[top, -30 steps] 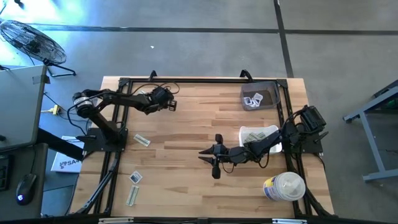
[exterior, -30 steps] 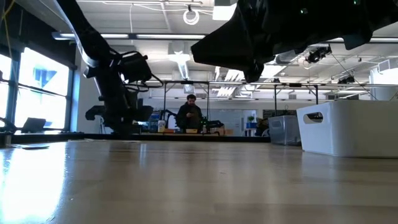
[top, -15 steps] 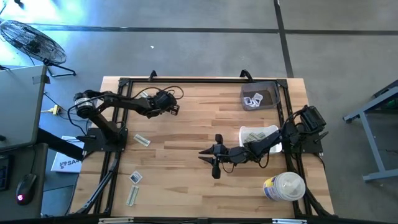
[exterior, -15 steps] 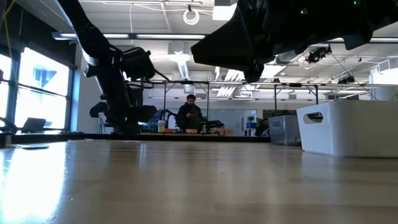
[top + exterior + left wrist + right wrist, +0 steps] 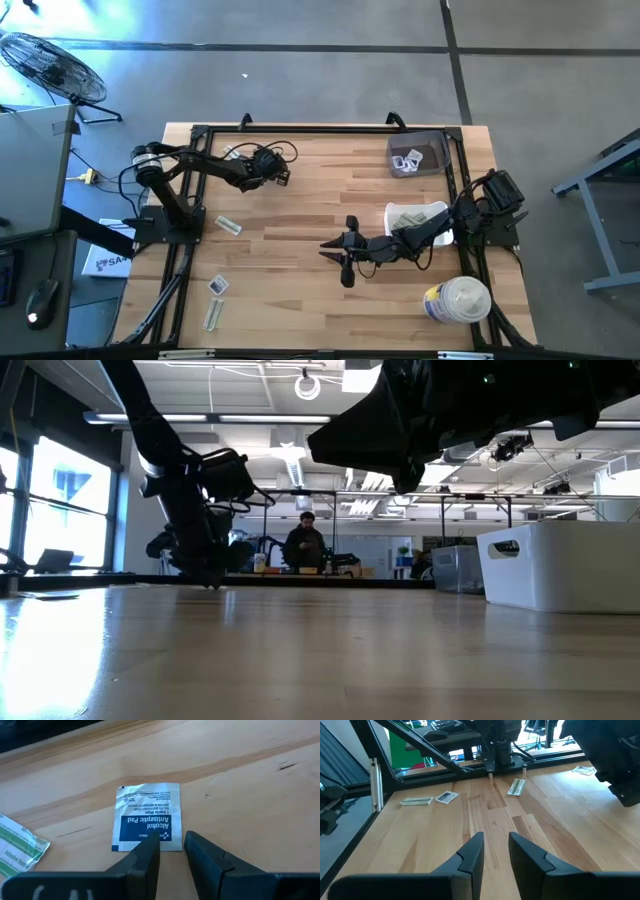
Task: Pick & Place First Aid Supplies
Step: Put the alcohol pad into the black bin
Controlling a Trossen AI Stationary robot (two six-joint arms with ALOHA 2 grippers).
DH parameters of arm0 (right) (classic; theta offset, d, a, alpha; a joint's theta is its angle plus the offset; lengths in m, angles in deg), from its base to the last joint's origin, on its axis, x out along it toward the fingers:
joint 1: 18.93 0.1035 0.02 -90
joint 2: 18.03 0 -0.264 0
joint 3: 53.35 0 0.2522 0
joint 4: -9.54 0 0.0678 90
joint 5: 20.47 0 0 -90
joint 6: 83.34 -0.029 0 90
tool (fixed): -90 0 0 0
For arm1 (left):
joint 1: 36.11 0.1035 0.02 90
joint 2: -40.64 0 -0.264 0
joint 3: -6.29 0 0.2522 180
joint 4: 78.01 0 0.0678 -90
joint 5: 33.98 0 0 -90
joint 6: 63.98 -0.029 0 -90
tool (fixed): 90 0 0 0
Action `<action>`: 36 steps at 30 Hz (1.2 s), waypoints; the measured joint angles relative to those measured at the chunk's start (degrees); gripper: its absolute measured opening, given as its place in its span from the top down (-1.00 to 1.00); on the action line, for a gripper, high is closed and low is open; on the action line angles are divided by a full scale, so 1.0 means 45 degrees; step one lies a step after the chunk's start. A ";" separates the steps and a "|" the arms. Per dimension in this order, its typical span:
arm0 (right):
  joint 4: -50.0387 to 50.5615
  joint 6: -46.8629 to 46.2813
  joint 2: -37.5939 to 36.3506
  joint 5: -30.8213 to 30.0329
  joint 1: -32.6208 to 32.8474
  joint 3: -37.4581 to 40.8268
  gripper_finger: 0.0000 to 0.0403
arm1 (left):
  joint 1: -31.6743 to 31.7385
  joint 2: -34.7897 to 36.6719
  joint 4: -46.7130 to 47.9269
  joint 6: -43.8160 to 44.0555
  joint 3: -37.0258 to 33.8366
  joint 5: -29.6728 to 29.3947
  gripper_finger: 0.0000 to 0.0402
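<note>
Left gripper (image 5: 172,847) low over the light wooden table (image 5: 320,190), near the far left corner, dark fingers (image 5: 150,852) spread a little, nothing between them; tips just at the near edge of the small square white sachet with dark blue print "Alcohol Antiseptic Pad" (image 5: 147,817), lying flat. Beside the sachet, a narrow pale green-white strip wrapper (image 5: 20,847). More packets on the table's left side (image 5: 228,225), some already in the grey tray (image 5: 417,158) and the white bin (image 5: 415,215) on the right. Right gripper (image 5: 495,847) waiting over the middle of the table, jaws slightly apart, empty. Risk, probably: thin flat sachet sliding away, or fingers scraping wood and closing on nothing; neighbouring strip possibly pushed too.
</note>
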 joint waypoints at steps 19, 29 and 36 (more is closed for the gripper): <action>0.0005 0.0002 0.0000 0.0005 0.0000 0.0000 0.59 | 0.0019 0.0271 0.0042 -0.0025 -0.0045 0.0264 0.99; 0.0083 0.0000 0.0000 0.0014 0.0000 0.0000 0.59 | -0.0695 0.1615 0.0143 -0.0342 -0.0073 0.0811 1.00; 0.0257 -0.0305 -0.0005 0.0037 -0.0001 0.0000 0.59 | -0.0801 0.1760 0.0610 -0.0109 -0.0073 0.0456 0.98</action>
